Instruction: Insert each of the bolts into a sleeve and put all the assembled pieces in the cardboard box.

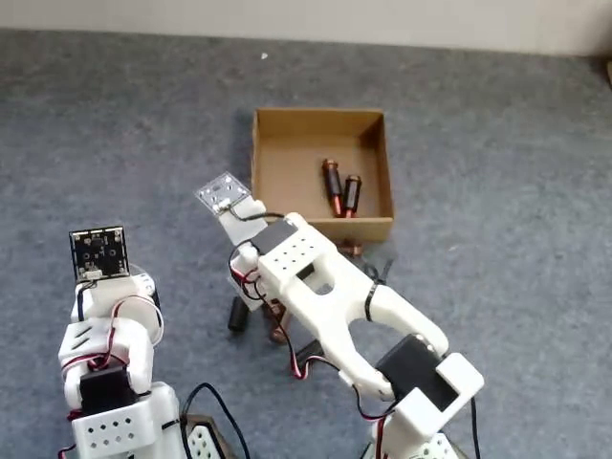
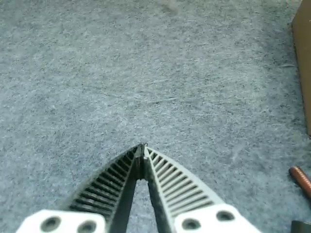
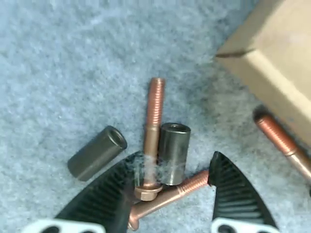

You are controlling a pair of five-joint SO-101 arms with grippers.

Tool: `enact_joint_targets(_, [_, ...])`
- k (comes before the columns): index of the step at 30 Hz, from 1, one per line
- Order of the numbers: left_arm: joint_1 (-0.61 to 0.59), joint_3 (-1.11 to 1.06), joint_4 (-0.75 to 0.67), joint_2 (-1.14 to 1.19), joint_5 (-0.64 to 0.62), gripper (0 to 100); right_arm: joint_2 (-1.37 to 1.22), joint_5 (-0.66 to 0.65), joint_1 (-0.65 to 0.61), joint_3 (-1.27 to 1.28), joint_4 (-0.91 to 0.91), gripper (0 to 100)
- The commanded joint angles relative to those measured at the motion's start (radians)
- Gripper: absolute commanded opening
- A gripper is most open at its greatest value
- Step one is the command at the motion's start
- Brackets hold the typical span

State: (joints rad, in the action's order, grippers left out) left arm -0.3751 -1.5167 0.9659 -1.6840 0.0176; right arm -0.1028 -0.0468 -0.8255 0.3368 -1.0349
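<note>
Your right gripper [image 3: 175,161] is gaping over sleeve [image 3: 173,145] near box [image 3: 272,58]; sleeve probably rigid, slick, roll-prone: grip mid-barrel; left gripper [image 2: 142,148] closed, empty.

Assembled pieces [image 1: 340,191] lie in box [image 1: 287,163] (bolts [image 3: 154,107] outside).
</note>
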Motion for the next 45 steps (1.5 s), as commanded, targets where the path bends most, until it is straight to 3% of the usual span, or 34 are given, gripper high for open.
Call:
enact_joint_targets(1, [-0.012,0.015,-0.025,-0.007,-0.014,2,0.028,0.005,0.027,-0.047,0.019,20.5])
enact_joint_targets(19, [-0.012,0.015,-0.025,-0.007,-0.014,2,-0.166,-0.021,0.084,-0.054,0.019,20.2])
enact_joint_targets(24, [-0.012,0.015,-0.025,-0.007,-0.014,2,-0.199,-0.213,0.062,-0.054,0.019,6.1])
enact_joint_targets(27, [-0.012,0.015,-0.025,-0.007,-0.014,2,-0.185,-0.242,0.048,-0.065,0.015,0.2])
enact_joint_targets(34, [-0.012,0.013,-0.025,-0.007,-0.014,2,0.148,-0.236,0.053,-0.036,-0.031,0.5])
enact_joint_targets(45, [-0.01,0.01,-0.025,-0.007,-0.012,2,0.789,-0.038,0.173,0.275,-0.059,0.5])
